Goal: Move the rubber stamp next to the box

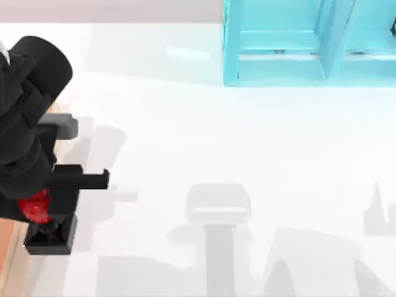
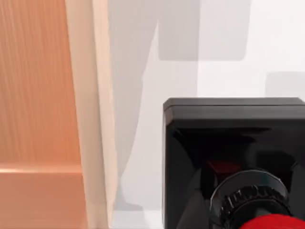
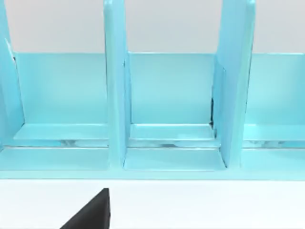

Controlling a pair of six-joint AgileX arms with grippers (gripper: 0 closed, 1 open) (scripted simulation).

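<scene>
The left gripper hides most of the black-based, red-knobbed rubber stamp beneath it, beside the tan wooden box; whether it grips, I cannot tell.

Left arm low at the table's left edge.

The left arm reaches in from the top view's left side, its dark bulky wrist bent downward near the front-left corner. The left gripper points down at the table, black fingers closed around the rubber stamp.

My right wrist camera faces a cyan shelf unit with upright dividers, standing on the white table.
</scene>
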